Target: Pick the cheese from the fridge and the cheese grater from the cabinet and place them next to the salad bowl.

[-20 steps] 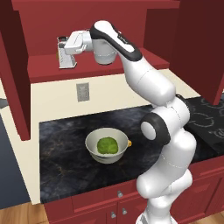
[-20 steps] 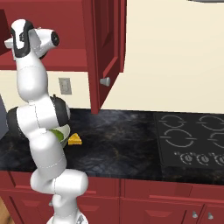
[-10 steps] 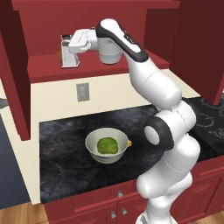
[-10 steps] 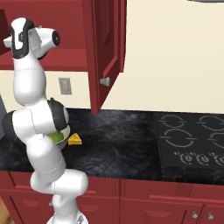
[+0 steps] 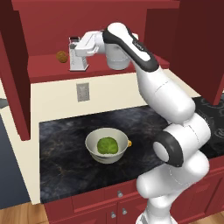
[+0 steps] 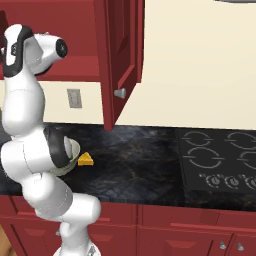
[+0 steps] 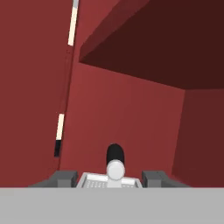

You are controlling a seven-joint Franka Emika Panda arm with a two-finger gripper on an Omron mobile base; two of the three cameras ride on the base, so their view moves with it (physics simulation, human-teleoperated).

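Gripper (image 5: pixel 75 49) is inside the open cabinet (image 5: pixel 43 70), at the cheese grater (image 5: pixel 78 59). Fingers (image 7: pixel 63 178) are clenched on the grater: in the hand view its perforated silver top sits between the two fingertips, with the handle rising in the middle; the left base view shows the hand pressed against the grater's upper part.

Grater stands upright on the red shelf of the cabinet, or only just off it; I cannot tell which. Long axis is vertical, narrow end up. A brown round ball (image 5: pixel 61 56) lies on the same shelf, just beside the grater on the side away from the arm, apart from it.

Landmark: salad bowl (image 5: pixel 107 145), on the dark desk (image 5: pixel 65 153).
- Grater: above the bowl, a little toward the wall, at cabinet height.
- Cheese (image 6: pixel 86 160): already on the desk, just beside the bowl on its stove side; a sliver of orange also shows at the bowl's rim in the left base view.
- Free desk surface lies on the bowl's other sides.

Judgement: cheese part appears done; grater is in hand but not yet out of the cabinet. The coming move turns on one relation: the target spot lies down and outward from the fingers, past the shelf's front edge. The grater should first clear that edge, staying upright, then descend beside the bowl without touching rim or cheese.
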